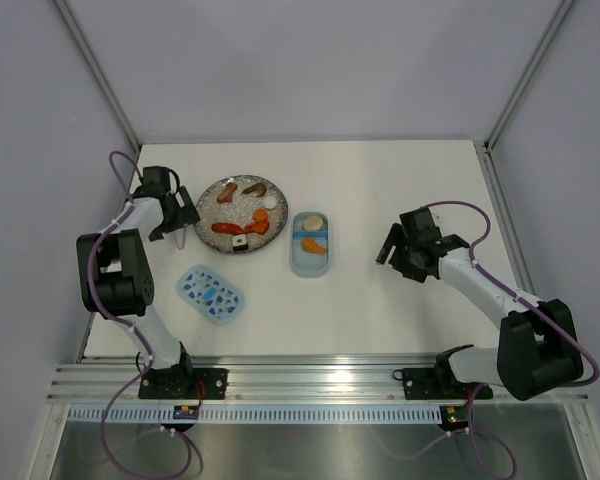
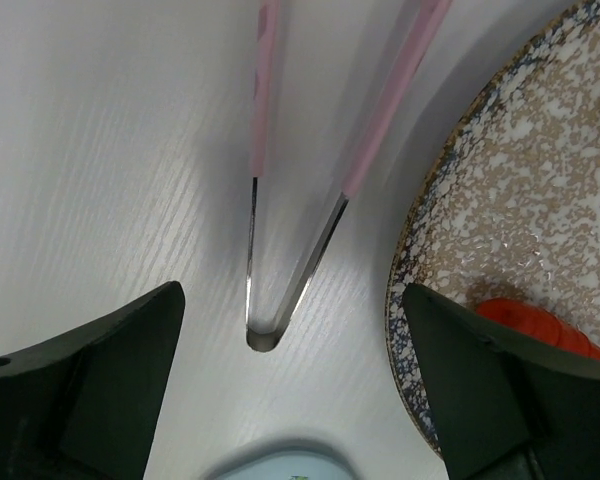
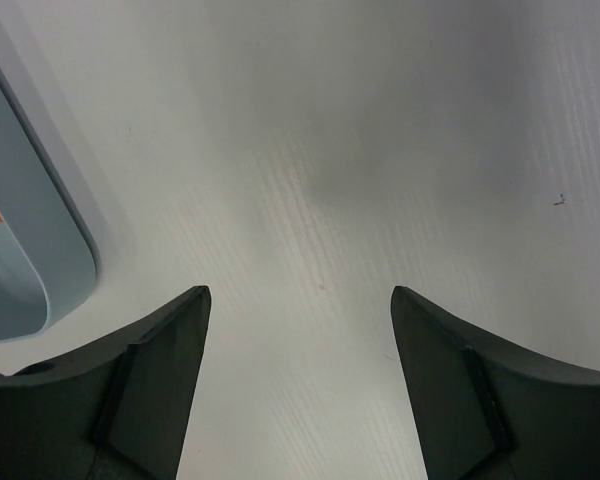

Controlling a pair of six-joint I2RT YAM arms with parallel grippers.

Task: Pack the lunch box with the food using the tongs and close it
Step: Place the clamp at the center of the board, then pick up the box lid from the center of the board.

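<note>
The tongs (image 2: pixel 263 150) lie flat on the table, pink arms running away and their metal joined end nearest me. My left gripper (image 2: pixel 292 295) hangs open over that joined end, both fingers clear of it; from above it (image 1: pixel 178 225) sits just left of the plate, with the tongs' end (image 1: pixel 183 239) poking out below. The lunch box (image 1: pixel 310 258) stands open mid-table with a pale piece and an orange piece of food (image 1: pixel 313 244) inside. More food (image 1: pixel 227 228) rests on the plate. The flecked lid (image 1: pixel 211 294) lies apart. My right gripper (image 1: pixel 388 246) is open and empty, right of the lunch box (image 3: pixel 40 240).
The round speckled plate (image 1: pixel 242 203) stands between the left gripper and the lunch box; its rim (image 2: pixel 430 230) and a red piece (image 2: pixel 525 318) show close to my left gripper's right finger. The lid's edge (image 2: pixel 280 466) shows just below the tongs.
</note>
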